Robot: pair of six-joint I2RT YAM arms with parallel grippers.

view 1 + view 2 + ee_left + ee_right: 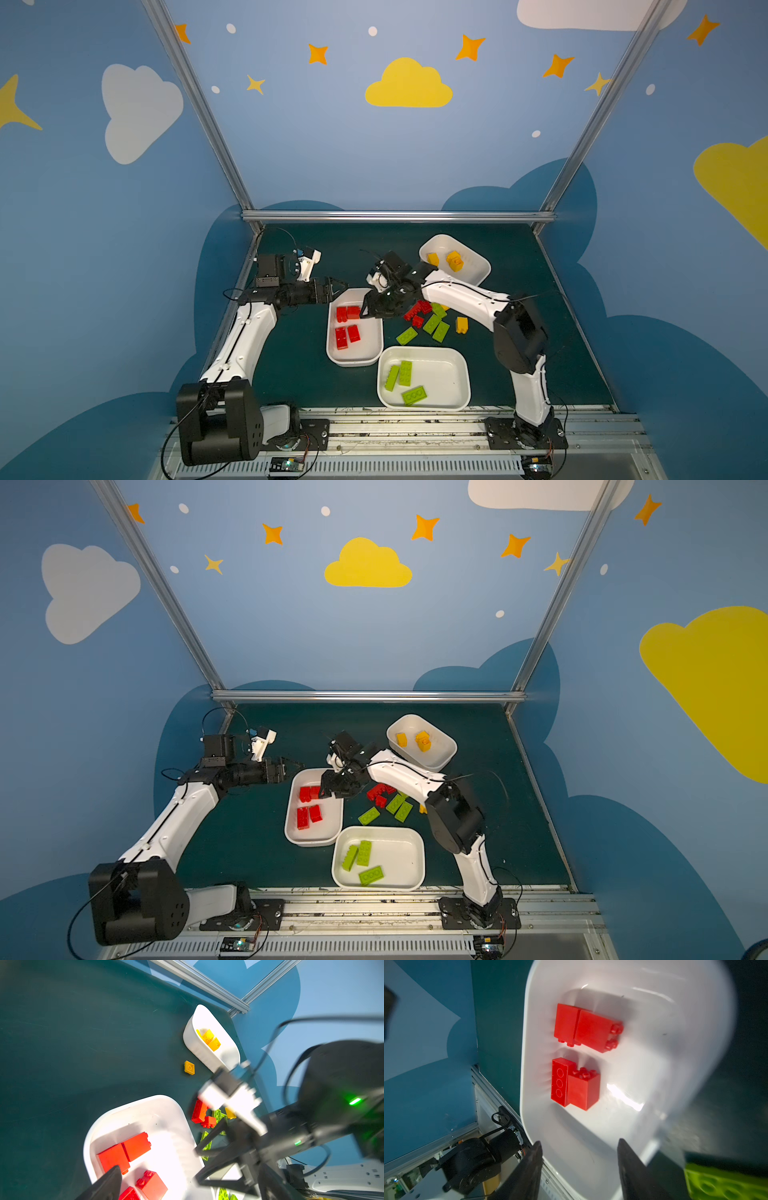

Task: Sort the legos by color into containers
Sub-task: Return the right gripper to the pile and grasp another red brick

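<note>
Over the far right edge of the red-brick tub [365, 347]: right claw [371, 316], fingers apart, nothing between them. At that tub's far left corner: left claw [340, 286], spread wide, empty. Inside the tub: four red bricks [588, 1028], lying in two touching pairs. Just right of the tub, on the dark mat [291, 374]: loose bricks [432, 325], red, green and yellow, loosely scattered, some lying apart. Judged handling: light, rigid, glossy moulded plastic, likely slick; flat side walls suit a pinch better than studded tops. Green-brick tub [453, 374] near its front right corner; yellow-brick tub [478, 266] well beyond
</note>
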